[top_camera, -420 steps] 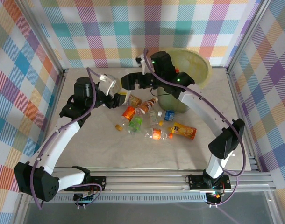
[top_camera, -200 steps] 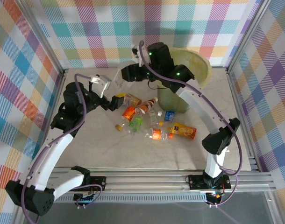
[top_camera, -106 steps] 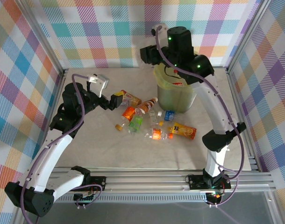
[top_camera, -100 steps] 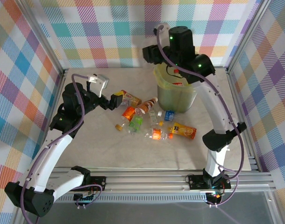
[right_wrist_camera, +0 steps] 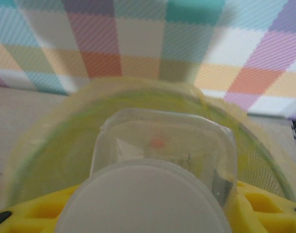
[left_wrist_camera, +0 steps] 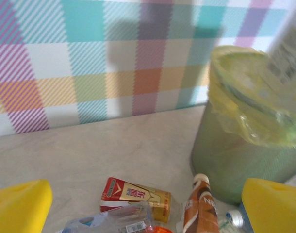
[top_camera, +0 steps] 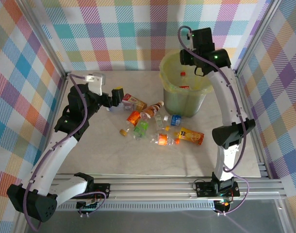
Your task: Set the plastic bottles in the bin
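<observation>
Bin point(top_camera: 165, 82) stands upright at the table's point(top_camera: 114, 155) far side by the back wall. Loose plastic bottles point(top_camera: 189, 135) lie just in front; near half is open. R wrist cam shows the right gripper point(top_camera: 191, 60) clamping a clear bottle point(right_wrist_camera: 162, 141) over the bin's mouth; 0.5 s ago it hung by the left rim. Left gripper point(top_camera: 115, 97) gapes wide beside the pile.
</observation>
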`<state>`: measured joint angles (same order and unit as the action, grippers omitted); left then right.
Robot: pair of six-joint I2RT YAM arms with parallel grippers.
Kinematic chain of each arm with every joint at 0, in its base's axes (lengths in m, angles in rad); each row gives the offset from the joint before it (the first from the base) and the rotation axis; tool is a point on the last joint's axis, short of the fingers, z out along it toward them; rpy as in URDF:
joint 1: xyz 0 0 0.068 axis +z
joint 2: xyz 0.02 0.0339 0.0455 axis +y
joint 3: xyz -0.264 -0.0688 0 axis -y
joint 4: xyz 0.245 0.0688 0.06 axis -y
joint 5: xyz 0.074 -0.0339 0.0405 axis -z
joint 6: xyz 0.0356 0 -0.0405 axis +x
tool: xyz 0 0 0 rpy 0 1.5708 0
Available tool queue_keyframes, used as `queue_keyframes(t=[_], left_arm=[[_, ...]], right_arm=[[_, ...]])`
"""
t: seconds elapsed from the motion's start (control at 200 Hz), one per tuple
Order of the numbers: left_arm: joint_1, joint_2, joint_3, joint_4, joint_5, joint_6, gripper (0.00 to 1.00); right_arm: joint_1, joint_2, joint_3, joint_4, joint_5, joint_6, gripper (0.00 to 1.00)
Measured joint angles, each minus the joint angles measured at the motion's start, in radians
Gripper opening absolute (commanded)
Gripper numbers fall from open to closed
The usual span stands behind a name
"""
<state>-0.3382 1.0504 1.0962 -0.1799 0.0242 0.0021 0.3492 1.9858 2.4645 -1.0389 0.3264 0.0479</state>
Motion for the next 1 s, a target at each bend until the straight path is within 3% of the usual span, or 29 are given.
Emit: queue_keyframes(t=[0.28, 0.605, 0.715, 0.87, 1.0], left_arm=[[0.000, 0.001, -0.029, -0.002, -0.179, -0.135, 1.00], [0.007, 0.011, -0.046, -0.006, -0.254, -0.214, 1.00], [0.008, 0.020, -0.046, -0.015, -0.263, -0.226, 1.00], [0.010, 0.022, -0.047, -0.031, -0.275, -0.246, 1.00], [0.012, 0.022, -0.047, -0.032, -0.280, -0.257, 1.00]], right_arm=[[-0.053, 0.078, -0.035, -0.111, 0.027, 0.007, 0.18], [-0.089, 0.087, -0.172, -0.122, 0.012, 0.025, 0.27], [-0.095, 0.105, -0.189, -0.118, -0.002, 0.030, 0.35], [-0.095, 0.135, -0.208, -0.116, -0.021, 0.038, 0.62], [-0.095, 0.138, -0.209, -0.116, -0.036, 0.040, 0.76]])
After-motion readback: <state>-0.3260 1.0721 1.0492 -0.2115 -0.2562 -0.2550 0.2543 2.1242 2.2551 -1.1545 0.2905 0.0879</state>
